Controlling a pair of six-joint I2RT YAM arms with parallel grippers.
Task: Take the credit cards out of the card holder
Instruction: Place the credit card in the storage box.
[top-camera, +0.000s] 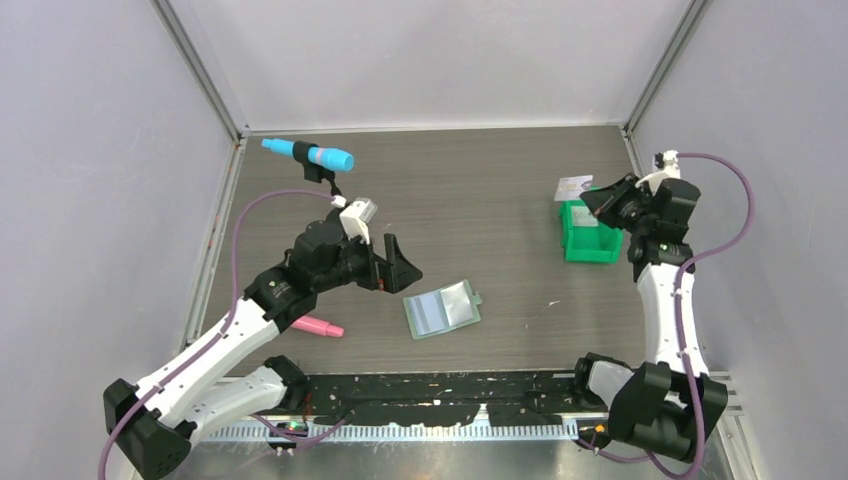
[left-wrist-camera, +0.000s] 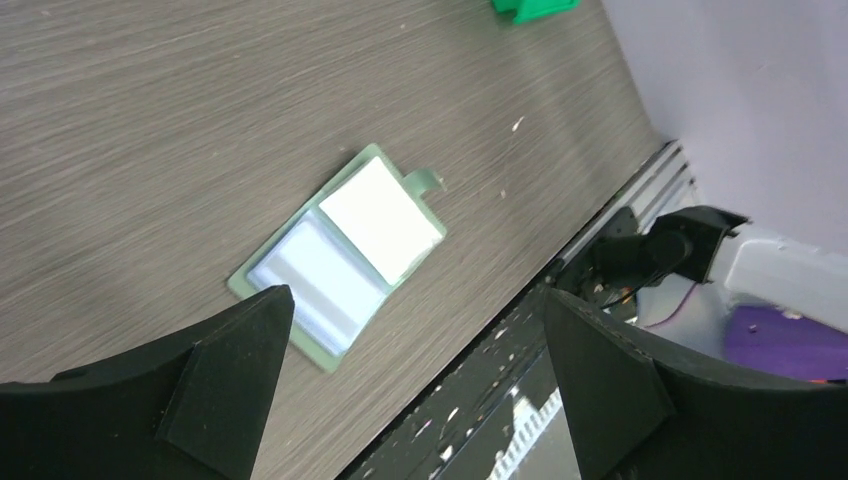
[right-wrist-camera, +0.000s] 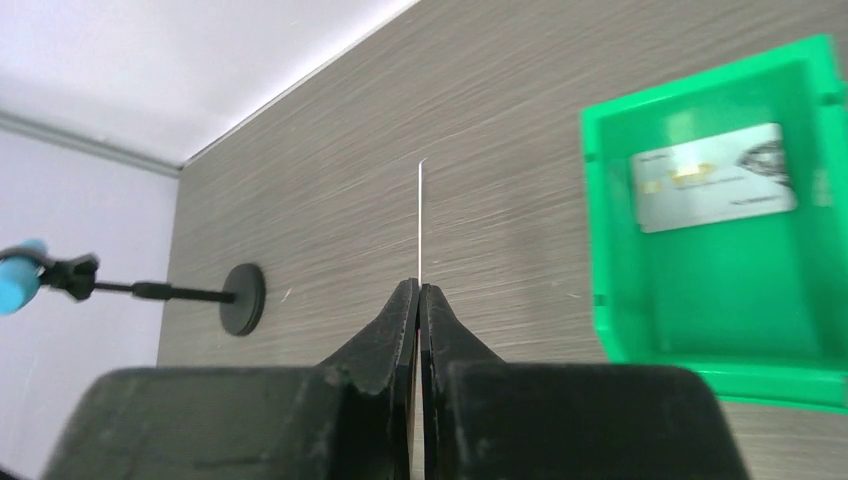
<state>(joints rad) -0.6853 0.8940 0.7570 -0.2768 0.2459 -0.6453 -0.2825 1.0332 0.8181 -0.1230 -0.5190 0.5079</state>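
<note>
The card holder (top-camera: 443, 308) lies open and flat mid-table; in the left wrist view (left-wrist-camera: 340, 255) its two pocket panels shine pale, and I cannot tell whether cards are inside. My left gripper (top-camera: 395, 265) is open and empty, hovering just left of the holder (left-wrist-camera: 415, 300). My right gripper (top-camera: 592, 200) is shut on a credit card (top-camera: 575, 186), held above the table at the left rim of the green bin (top-camera: 590, 243). In the right wrist view the gripper (right-wrist-camera: 418, 288) holds this card (right-wrist-camera: 420, 220) edge-on. Another credit card (right-wrist-camera: 712, 178) lies flat inside the bin (right-wrist-camera: 600, 250).
A blue cylinder on a black stand (top-camera: 308, 155) is at the back left, its round base (right-wrist-camera: 241, 297) on the table. A pink marker (top-camera: 318, 326) lies under the left arm. A black rail (top-camera: 450, 385) runs along the near edge. Enclosure walls surround the table.
</note>
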